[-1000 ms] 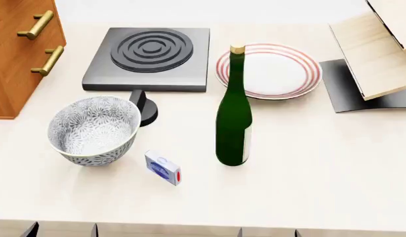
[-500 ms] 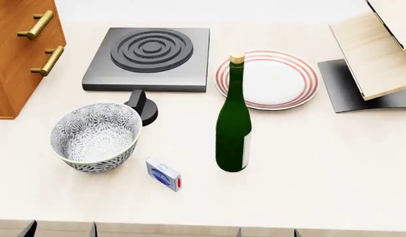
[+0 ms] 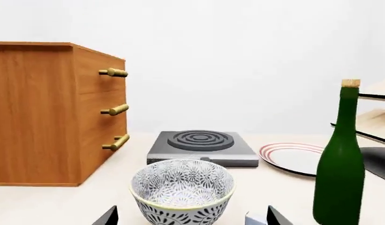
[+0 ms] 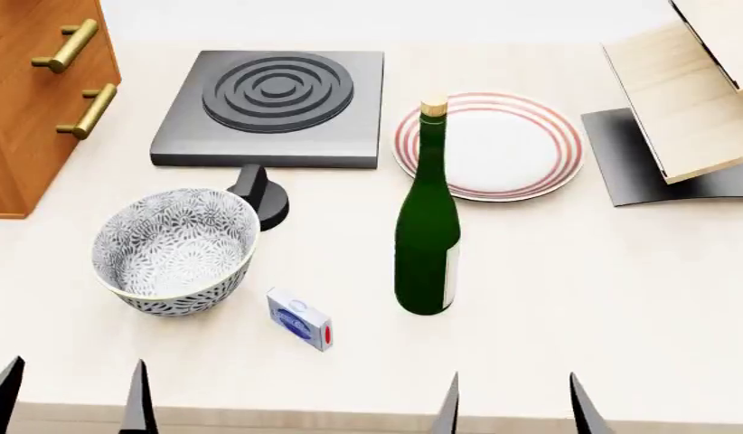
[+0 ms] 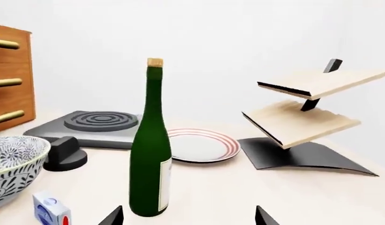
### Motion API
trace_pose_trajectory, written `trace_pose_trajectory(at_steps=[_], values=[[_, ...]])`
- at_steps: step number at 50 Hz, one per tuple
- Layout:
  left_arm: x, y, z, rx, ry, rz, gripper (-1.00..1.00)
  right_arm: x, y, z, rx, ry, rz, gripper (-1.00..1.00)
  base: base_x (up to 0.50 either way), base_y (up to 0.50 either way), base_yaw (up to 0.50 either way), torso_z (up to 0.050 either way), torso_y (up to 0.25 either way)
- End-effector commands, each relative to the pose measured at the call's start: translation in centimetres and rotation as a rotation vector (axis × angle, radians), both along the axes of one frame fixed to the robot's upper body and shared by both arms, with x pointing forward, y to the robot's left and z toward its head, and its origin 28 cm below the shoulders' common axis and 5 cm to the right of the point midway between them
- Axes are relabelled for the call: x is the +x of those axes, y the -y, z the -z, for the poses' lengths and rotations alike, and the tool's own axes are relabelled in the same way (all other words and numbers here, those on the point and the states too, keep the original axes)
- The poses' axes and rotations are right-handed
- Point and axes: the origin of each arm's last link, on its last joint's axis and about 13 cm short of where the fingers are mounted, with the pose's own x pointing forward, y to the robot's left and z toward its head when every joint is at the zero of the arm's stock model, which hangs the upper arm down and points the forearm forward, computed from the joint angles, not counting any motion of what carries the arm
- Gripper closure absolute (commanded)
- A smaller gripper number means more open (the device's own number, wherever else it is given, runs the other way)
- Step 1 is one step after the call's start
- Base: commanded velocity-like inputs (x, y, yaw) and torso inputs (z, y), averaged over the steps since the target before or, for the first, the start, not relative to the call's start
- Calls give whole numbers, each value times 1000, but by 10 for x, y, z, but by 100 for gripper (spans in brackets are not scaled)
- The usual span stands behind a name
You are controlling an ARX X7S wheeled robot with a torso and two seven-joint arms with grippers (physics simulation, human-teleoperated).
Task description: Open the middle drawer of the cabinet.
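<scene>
- Since half a second ago, both my grippers have come up into the head view's bottom edge; bowl, bottle and plate sit where they were.
- My left gripper [image 4: 70, 398] shows two dark fingertips spread apart, open and holding nothing, at the table's near edge in front of the bowl [image 4: 175, 250].
- My right gripper [image 4: 514, 402] is likewise open and empty, near the table [image 4: 588, 307] edge, in front and to the right of the bottle [image 4: 427, 244].
- At the far left stands the cabinet [image 3: 48, 112], with three brass handles stacked on its front.
- I see the middle drawer [image 3: 105, 111] flush with the others, closed, well apart from both grippers.
- Beside the cabinet is the stove plate [image 4: 273, 107]; to its right lies the plate [image 4: 493, 145].
- A small box [image 4: 299, 318] lies between bowl and bottle, nearer me.
- A pale rack [image 5: 305, 108] stands at the far right.
</scene>
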Motion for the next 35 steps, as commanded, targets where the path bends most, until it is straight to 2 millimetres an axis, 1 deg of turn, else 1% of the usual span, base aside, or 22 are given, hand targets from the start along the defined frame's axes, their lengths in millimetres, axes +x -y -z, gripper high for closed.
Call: trace_pose_trajectory(at_steps=[1, 9, 13, 17, 21, 27, 30, 35], values=[[-7, -2, -44, -29, 113, 0, -100, -11, -1, -46, -34, 132, 17, -100, 0, 0, 0, 0, 0], [-9, -3, -79, -50, 203, -9, -100, -16, -3, -82, -48, 230, 13, -100, 0, 0, 0, 0, 0], [-10, -1, -95, -48, 256, -3, -100, -18, -5, -96, -50, 278, 7, -100, 0, 0, 0, 0, 0], [-11, -1, -106, -53, 291, -2, -100, -20, -6, -109, -53, 323, 3, -100, 0, 0, 0, 0, 0], [-16, 1, -123, -68, 342, 9, -100, -24, -6, -122, -65, 377, -2, -100, 0, 0, 0, 0, 0], [-21, 0, -134, -79, 384, 7, -100, -30, -7, -130, -84, 421, 1, -100, 0, 0, 0, 0, 0], [-27, -1, -142, -91, 411, 7, -100, -36, -10, -133, -93, 460, -2, -100, 0, 0, 0, 0, 0], [-30, -3, -144, -92, 434, -3, -100, -40, -13, -134, -105, 489, -12, -100, 0, 0, 0, 0, 0]])
